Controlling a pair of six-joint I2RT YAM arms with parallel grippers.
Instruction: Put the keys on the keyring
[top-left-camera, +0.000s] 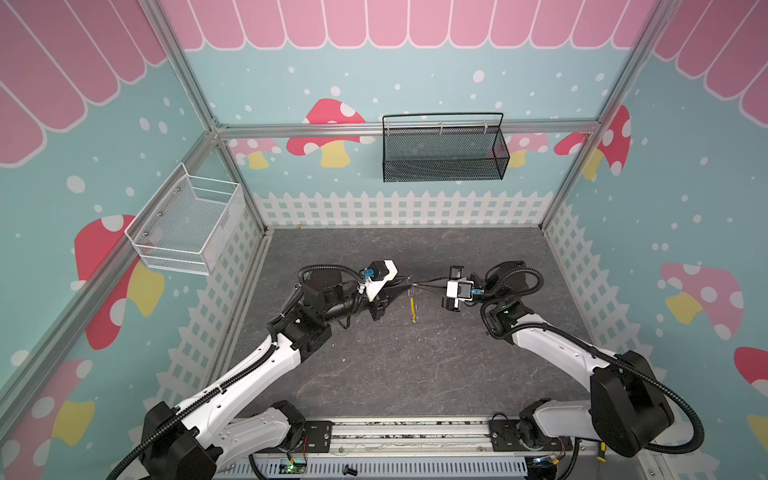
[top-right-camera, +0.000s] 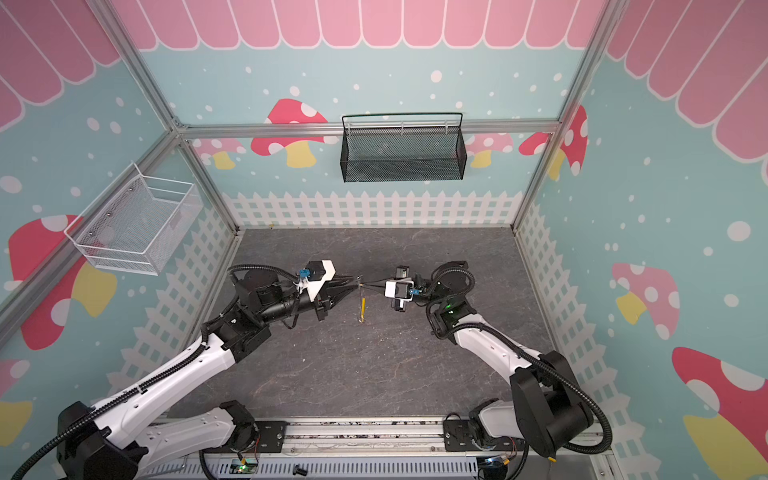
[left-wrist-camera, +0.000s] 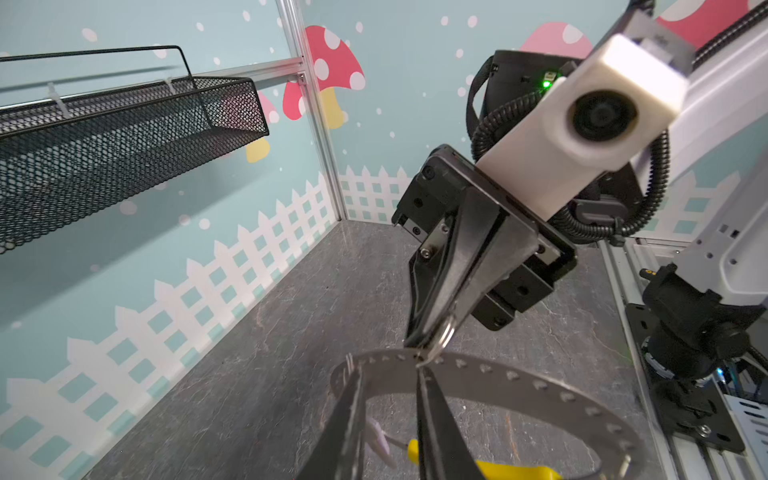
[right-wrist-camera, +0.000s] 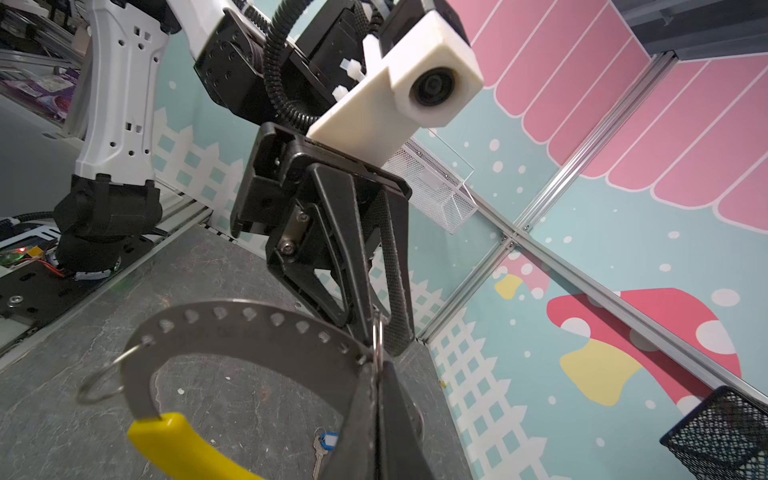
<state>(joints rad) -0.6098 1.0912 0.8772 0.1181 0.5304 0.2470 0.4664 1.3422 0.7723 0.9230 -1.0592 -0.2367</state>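
The keyring (right-wrist-camera: 249, 328) (top-left-camera: 412, 305), a grey holed band with a yellow segment (right-wrist-camera: 178, 440) (top-right-camera: 363, 307), hangs above the table between both arms. My right gripper (right-wrist-camera: 376, 370) is shut on its band, with a small split ring (right-wrist-camera: 377, 332) at the tips. My left gripper (left-wrist-camera: 386, 370) faces it with jaws a little apart, the tips at the band (left-wrist-camera: 498, 374) and either side of the split ring. A lilac tag (left-wrist-camera: 378, 440) shows low between the left fingers; what it hangs from is hidden. The blue-tagged key (right-wrist-camera: 322, 446) lies on the table below.
A black mesh basket (top-left-camera: 444, 149) hangs on the back wall and a white wire basket (top-left-camera: 187, 226) on the left wall. A loose wire ring (right-wrist-camera: 97, 384) sits at the band's end by the yellow segment. The arms' base rail (top-left-camera: 407, 432) runs along the front.
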